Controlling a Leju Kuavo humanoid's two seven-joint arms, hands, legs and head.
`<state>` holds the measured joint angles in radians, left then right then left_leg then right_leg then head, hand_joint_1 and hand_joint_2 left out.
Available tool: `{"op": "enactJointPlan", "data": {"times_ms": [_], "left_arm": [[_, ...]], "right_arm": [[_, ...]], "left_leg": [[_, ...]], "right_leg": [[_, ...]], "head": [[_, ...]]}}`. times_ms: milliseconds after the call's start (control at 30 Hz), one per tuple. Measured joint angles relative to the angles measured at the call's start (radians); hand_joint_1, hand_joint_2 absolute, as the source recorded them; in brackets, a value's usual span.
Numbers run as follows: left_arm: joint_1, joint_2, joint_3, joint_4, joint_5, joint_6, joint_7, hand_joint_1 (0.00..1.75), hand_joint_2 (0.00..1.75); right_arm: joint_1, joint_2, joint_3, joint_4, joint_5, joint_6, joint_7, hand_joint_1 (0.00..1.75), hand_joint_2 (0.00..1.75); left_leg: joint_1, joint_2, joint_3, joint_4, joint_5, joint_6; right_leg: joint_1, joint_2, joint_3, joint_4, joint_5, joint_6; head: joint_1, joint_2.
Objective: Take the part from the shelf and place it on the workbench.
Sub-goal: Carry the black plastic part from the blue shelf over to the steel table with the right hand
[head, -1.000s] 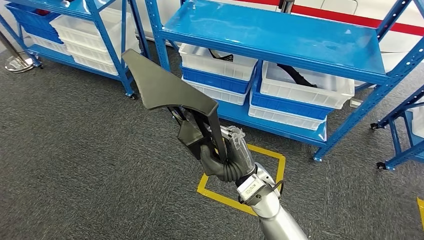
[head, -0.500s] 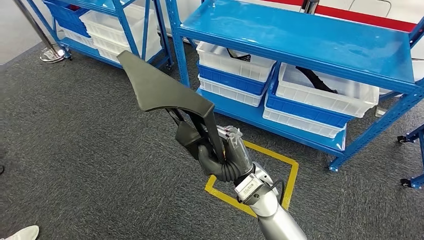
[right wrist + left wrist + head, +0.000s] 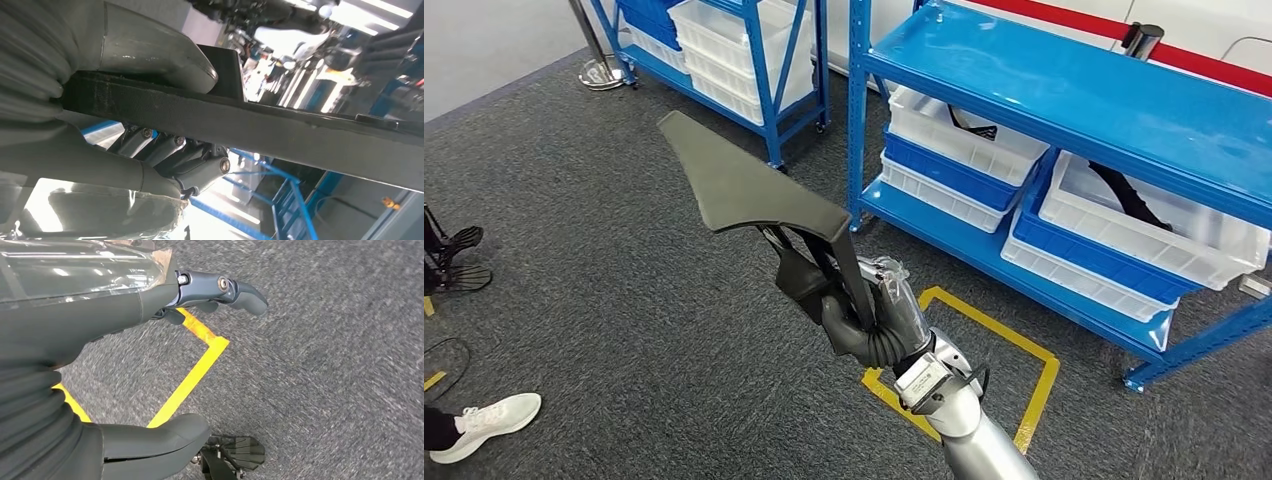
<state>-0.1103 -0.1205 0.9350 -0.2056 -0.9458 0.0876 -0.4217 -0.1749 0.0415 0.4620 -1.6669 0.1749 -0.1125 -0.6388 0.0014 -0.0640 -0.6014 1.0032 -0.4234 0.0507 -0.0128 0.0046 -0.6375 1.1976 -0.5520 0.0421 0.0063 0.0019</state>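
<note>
right hand (image 3: 874, 325): clenched round the part's (image 3: 744, 190) stem | part: clear of the shelf (image 3: 1064, 95), long axis running up and away from the hand | left hand (image 3: 150, 300): released, hanging over the floor | worktop: not seen, so carrying likely goes on

You're looking at a matte black part (image 3: 749, 190) gripped by the dark grey right hand (image 3: 869, 325) — silver arm behind it. Blue shelf (image 3: 1074, 95) racks are carrying white and blue bins (image 3: 964, 145), and yellow tape (image 3: 984, 365) is outlining a square on speckled grey carpet (image 3: 604, 300).
</note>
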Motion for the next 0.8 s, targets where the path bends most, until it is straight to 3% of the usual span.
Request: {"op": "enactJointPlan", "data": {"times_ms": [33,100,200,267,367,433,467,567,633,733,800], "left_arm": [[-0.001,-0.001,0.0,0.0,-0.001,0.0,0.0,0.0,1.75],[-0.002,-0.001,0.0,0.0,-0.003,0.0,0.001,0.0,1.75],[-0.001,0.001,0.0,0.0,-0.005,0.001,0.004,0.0,1.75],[0.0,0.002,0.0,0.0,-0.006,0.002,0.006,0.0,1.75],[-0.004,0.002,0.0,0.0,-0.006,0.0,0.006,0.0,1.75],[-0.004,0.002,0.0,0.0,-0.004,-0.002,0.006,0.0,1.75],[-0.003,0.003,0.0,0.0,-0.003,-0.002,0.006,0.0,1.75],[-0.004,0.006,0.0,0.0,0.002,-0.003,0.004,0.0,1.75],[-0.007,0.008,0.0,0.0,0.002,-0.004,0.001,0.0,1.75],[-0.006,0.01,0.0,0.0,0.002,-0.005,0.001,0.0,1.75],[-0.007,0.01,0.0,0.0,0.002,-0.004,0.001,0.0,1.75]], "right_arm": [[-0.001,-0.001,0.0,0.0,0.0,0.0,-0.001,1.75,1.75],[-0.003,-0.002,0.002,0.0,0.0,0.0,-0.002,1.75,1.75],[-0.009,-0.003,0.007,0.001,0.0,-0.001,-0.002,1.75,1.75],[-0.017,-0.002,0.013,0.001,0.0,-0.002,-0.003,1.75,1.75],[-0.023,-0.002,0.018,0.002,0.0,-0.002,-0.003,1.75,1.75],[-0.023,-0.002,0.02,0.004,-0.002,-0.002,-0.002,1.75,1.75],[-0.023,-0.002,0.021,0.005,-0.003,-0.002,-0.001,1.75,1.75],[-0.028,-0.002,0.023,0.005,-0.007,-0.002,0.0,1.75,1.75],[-0.031,-0.003,0.023,0.005,-0.014,-0.002,0.001,1.75,1.75],[-0.032,-0.002,0.022,0.005,-0.02,0.001,0.001,1.75,1.75],[-0.031,-0.002,0.02,0.005,-0.021,0.006,0.0,1.75,1.75]], "left_leg": [[0.0,-0.012,-0.001,0.004,-0.001,-0.003],[-0.003,-0.03,-0.008,0.011,-0.002,-0.012],[0.0,-0.045,-0.019,0.012,0.001,-0.028],[0.002,-0.018,-0.034,0.042,-0.02,-0.039],[0.007,0.047,-0.117,0.213,-0.108,-0.054],[0.011,0.059,-0.158,0.292,-0.128,-0.059],[0.012,0.063,-0.15,0.277,-0.112,-0.059],[0.007,0.1,-0.047,0.086,-0.029,-0.047],[-0.001,0.117,-0.014,0.021,-0.015,-0.036],[-0.005,0.09,-0.011,0.008,-0.009,-0.021],[0.0,0.071,0.001,-0.009,0.002,-0.007]], "right_leg": [[-0.003,0.017,0.032,-0.072,0.028,0.007],[-0.007,0.039,0.073,-0.164,0.062,0.005],[-0.007,0.028,0.078,-0.178,0.071,-0.016],[-0.012,0.013,0.08,-0.182,0.075,-0.032],[-0.008,-0.018,0.081,-0.184,0.073,-0.045],[-0.004,-0.04,0.081,-0.184,0.072,-0.047],[-0.003,-0.05,0.081,-0.184,0.071,-0.047],[0.002,-0.075,0.085,-0.184,0.067,-0.044],[0.007,-0.089,0.086,-0.184,0.064,-0.037],[0.009,-0.101,0.09,-0.184,0.058,-0.021],[0.008,-0.066,0.069,-0.13,0.028,-0.02]], "head": [[0.0,0.0],[-0.001,0.0],[-0.002,0.0],[-0.004,0.0],[-0.01,0.0],[-0.01,0.0],[-0.01,0.0],[-0.01,0.0],[-0.009,0.0],[-0.009,0.0],[-0.006,0.0]]}}
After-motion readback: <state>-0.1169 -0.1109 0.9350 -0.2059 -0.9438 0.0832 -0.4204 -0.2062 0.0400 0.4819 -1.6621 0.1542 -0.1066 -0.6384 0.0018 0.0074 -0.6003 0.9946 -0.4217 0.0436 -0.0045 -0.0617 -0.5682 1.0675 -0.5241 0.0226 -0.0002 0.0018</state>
